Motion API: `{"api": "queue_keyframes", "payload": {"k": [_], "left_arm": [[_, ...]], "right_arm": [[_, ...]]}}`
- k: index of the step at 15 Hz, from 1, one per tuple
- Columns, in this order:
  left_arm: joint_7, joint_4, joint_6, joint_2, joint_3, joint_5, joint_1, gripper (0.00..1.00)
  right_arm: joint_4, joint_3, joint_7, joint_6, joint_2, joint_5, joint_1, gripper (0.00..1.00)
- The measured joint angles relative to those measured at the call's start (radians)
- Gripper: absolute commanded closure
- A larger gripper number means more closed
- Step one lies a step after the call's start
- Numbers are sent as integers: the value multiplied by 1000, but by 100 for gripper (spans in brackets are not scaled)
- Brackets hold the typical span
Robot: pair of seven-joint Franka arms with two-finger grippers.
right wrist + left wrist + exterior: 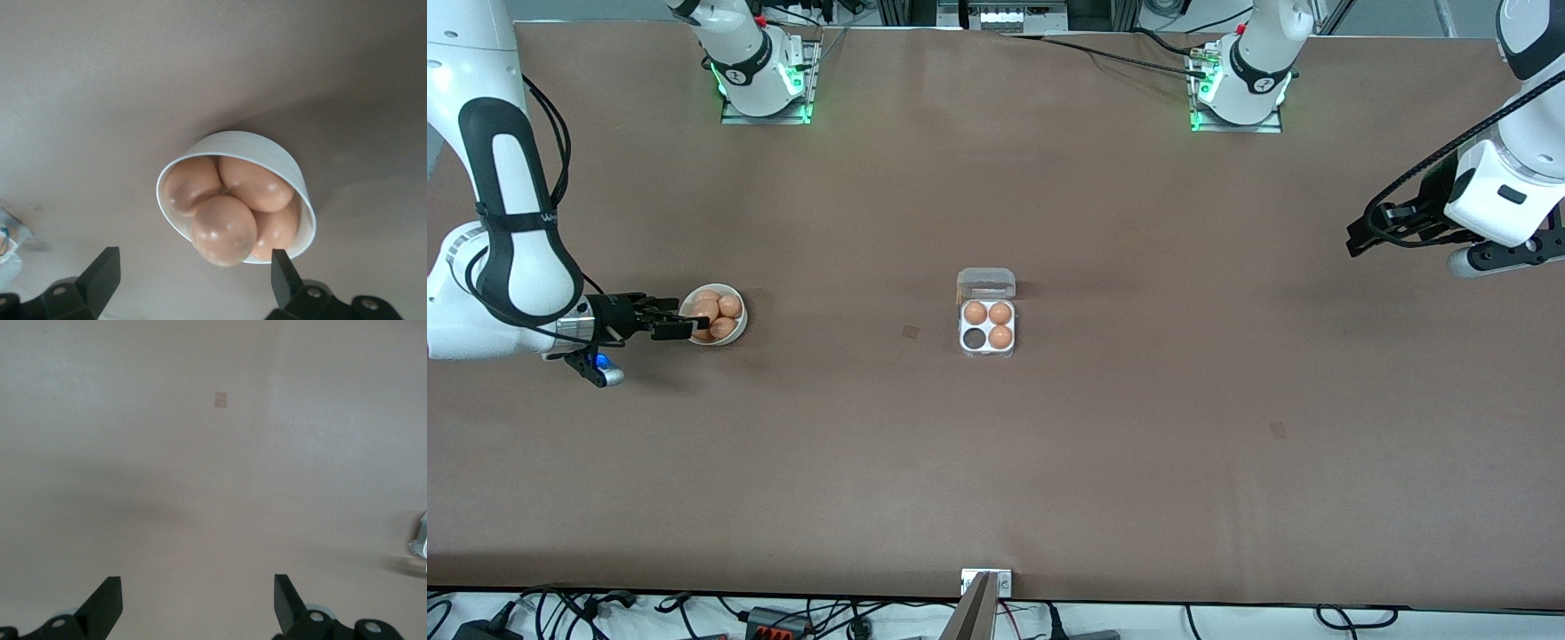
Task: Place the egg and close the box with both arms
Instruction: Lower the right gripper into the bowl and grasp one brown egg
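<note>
The brown bench (1138,427) is shown with the box (987,327) placed near its middle, between the two arms' ends. The box's transparent lid (986,284) is seen folded back, on the side farther from the front camera. Three of the four cells are occupied by orange-brown eggs, and the remaining cell (973,338), on the nearer side toward the right arm's end, is seen dark and unfilled. A round white bowl (737,327) holding several eggs is located toward the right arm's end of the bench. The right end effector (685,326) is positioned at the bowl's rim, its fingers (100,280) spread apart on either side of the uppermost egg (223,230) and nothing is clamped between them. The left end effector (1356,240) is held over bare bench at the left arm's end, where the arm waits; its fingers (107,607) are likewise spread apart, with nothing between them.
</note>
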State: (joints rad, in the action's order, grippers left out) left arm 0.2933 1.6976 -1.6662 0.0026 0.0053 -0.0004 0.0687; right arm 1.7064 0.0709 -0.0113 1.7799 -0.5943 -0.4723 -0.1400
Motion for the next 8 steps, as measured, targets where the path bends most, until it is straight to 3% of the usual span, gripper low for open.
{"api": "queue_keyframes", "payload": {"k": [3,8], "left_arm": [[0,0,0,0,0,0,0,0],[0,0,0,0,0,0,0,0]], "right_arm": [[0,0,-4,0,-11,-6,-6,1],[0,1,-8,-1,-29,-7,-30,12]]}}
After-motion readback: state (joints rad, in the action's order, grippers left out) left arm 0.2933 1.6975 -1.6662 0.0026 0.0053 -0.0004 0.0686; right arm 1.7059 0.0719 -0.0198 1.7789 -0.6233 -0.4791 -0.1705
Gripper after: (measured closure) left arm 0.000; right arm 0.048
